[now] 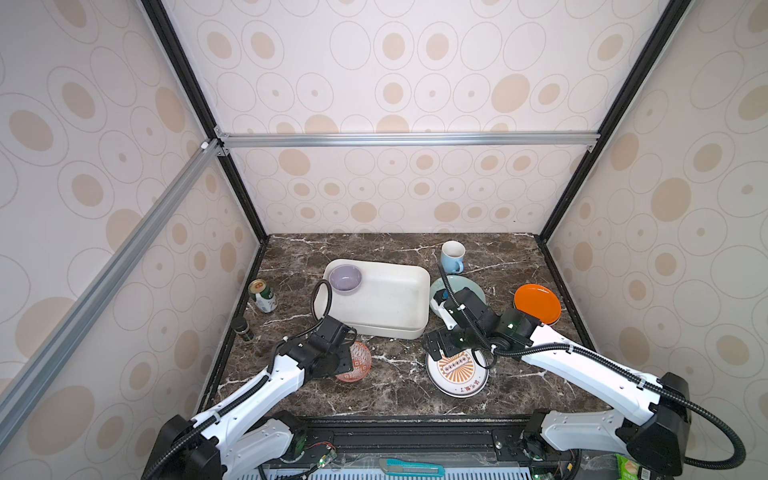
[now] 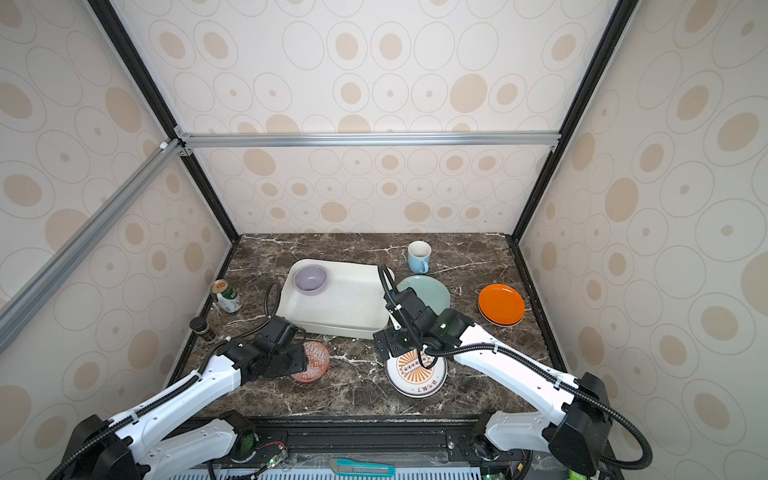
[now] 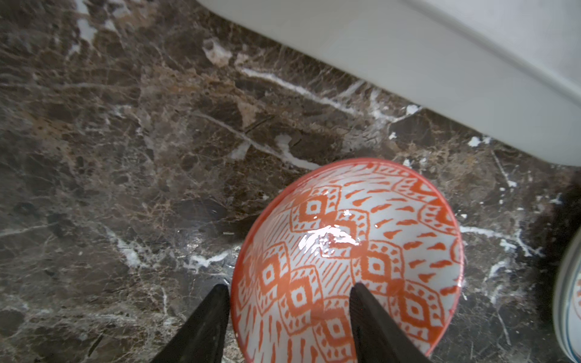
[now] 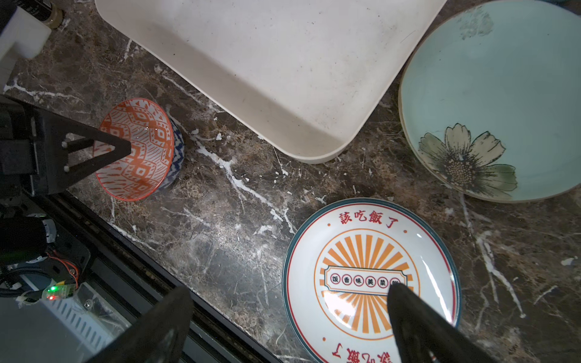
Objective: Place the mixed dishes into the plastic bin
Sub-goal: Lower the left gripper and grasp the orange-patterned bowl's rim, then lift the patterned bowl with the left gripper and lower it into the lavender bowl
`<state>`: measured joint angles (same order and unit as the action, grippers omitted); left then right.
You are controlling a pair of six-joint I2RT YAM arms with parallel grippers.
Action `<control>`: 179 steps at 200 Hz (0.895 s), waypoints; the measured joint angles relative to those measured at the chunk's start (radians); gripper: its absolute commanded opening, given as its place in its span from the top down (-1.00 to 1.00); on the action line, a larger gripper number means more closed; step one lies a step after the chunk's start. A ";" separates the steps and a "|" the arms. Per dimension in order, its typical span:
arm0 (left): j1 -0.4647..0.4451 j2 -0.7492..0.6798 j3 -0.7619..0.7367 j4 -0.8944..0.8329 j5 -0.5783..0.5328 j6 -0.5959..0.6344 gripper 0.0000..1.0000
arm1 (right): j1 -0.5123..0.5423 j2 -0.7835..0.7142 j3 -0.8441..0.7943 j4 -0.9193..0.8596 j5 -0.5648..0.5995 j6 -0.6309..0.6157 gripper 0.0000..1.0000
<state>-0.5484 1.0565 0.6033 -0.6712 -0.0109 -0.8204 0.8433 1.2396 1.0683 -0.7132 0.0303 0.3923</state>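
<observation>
Top views: one mug, one lavender bowl (in bin), one patterned bowl

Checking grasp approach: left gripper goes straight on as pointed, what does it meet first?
Likely the red-white patterned bowl: the left gripper straddles its near rim, jaws open, one finger inside above the bowl's wall. Depth is hard to judge.

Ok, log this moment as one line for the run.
left end effector: open, straddling rim of red-white patterned bowl | right end effector: open over edge of orange-sunburst plate | plastic bin: lavender bowl inside only
</observation>
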 measured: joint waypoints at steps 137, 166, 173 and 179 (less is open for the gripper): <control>-0.009 0.060 -0.056 0.130 0.000 -0.054 1.00 | -0.111 -0.011 -0.005 -0.014 0.000 -0.039 -0.99; -0.010 0.059 -0.040 0.100 0.010 -0.049 1.00 | -0.119 -0.012 -0.005 -0.019 -0.005 -0.042 -0.99; -0.010 0.055 -0.037 0.093 0.016 -0.048 1.00 | -0.119 -0.012 -0.005 -0.020 -0.006 -0.043 -0.99; -0.011 0.050 -0.034 0.084 0.021 -0.047 1.00 | -0.119 -0.012 -0.005 -0.021 -0.008 -0.043 -0.99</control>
<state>-0.5594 1.1061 0.5694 -0.5877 0.0097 -0.8677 0.7238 1.2274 1.0637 -0.7341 0.0219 0.3492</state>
